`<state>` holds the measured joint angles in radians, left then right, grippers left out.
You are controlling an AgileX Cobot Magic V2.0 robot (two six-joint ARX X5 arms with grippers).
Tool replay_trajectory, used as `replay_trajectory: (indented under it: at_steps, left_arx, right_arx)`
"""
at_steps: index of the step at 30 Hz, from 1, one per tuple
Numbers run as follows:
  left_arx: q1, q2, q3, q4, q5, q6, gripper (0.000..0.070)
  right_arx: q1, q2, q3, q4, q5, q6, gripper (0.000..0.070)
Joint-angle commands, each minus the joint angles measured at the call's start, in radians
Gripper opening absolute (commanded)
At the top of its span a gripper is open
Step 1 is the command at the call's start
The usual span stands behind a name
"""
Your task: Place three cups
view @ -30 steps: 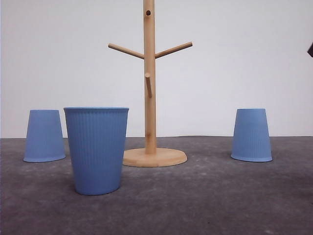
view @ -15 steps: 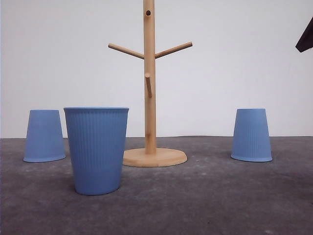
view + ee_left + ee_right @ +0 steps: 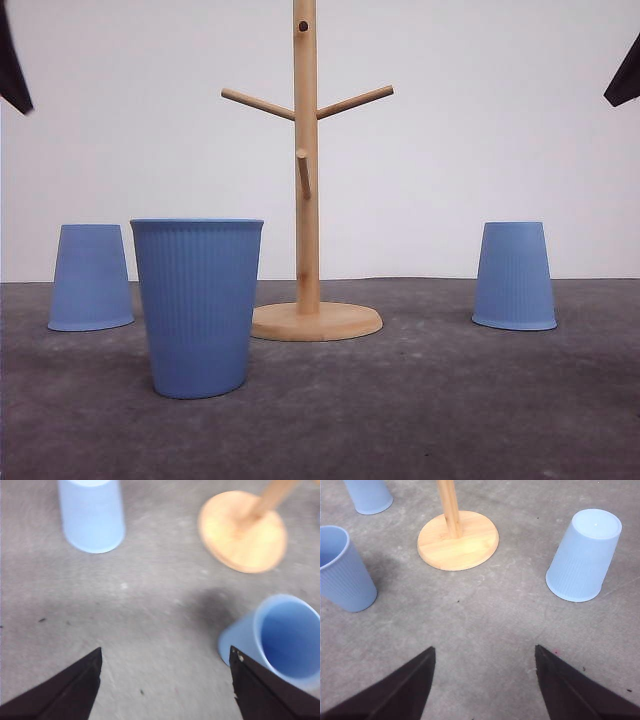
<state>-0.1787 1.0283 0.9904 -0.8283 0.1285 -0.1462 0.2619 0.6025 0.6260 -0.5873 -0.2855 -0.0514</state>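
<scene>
On the grey table, three blue cups are seen around a wooden rack. At far left, the left cup is stood upside down, toward the back. Just to its right and nearer the camera, the near cup is stood upright, mouth up, its side overlapping the rack's round base in the front view; in the left wrist view a gap of table is shown between them. The rack is placed at the middle, with three pegs angled up from its post. Well to the right, the right cup is stood upside down, apart from the base.

The left hand is held above bare table, fingers spread wide, nothing between them; the near cup lies just beside one fingertip. The right hand is likewise held spread and empty over bare table, apart from all cups.
</scene>
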Motion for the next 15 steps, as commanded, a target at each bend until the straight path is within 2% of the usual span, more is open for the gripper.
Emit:
replay_trajectory:
  at_steps: [1, 6, 9, 15]
  left_arx:
    - [0.012, 0.083, 0.056, 0.003, -0.005, 0.012, 0.049]
    - [0.041, 0.3, 0.219, -0.029, -0.005, 0.019, 0.049]
    - [0.057, 0.428, 0.327, -0.043, -0.007, 0.022, 0.0529]
    - [0.083, 0.607, 0.462, -0.017, -0.029, 0.033, 0.0539]
  right_arx:
    - [0.005, 0.003, 0.016, 0.01, -0.002, 0.012, 0.0399]
    - [0.005, 0.004, 0.016, 0.007, -0.002, 0.019, 0.0399]
    - [0.005, 0.004, 0.016, 0.007, -0.002, 0.018, 0.0399]
    - [0.005, 0.004, 0.016, 0.007, -0.001, 0.018, 0.0399]
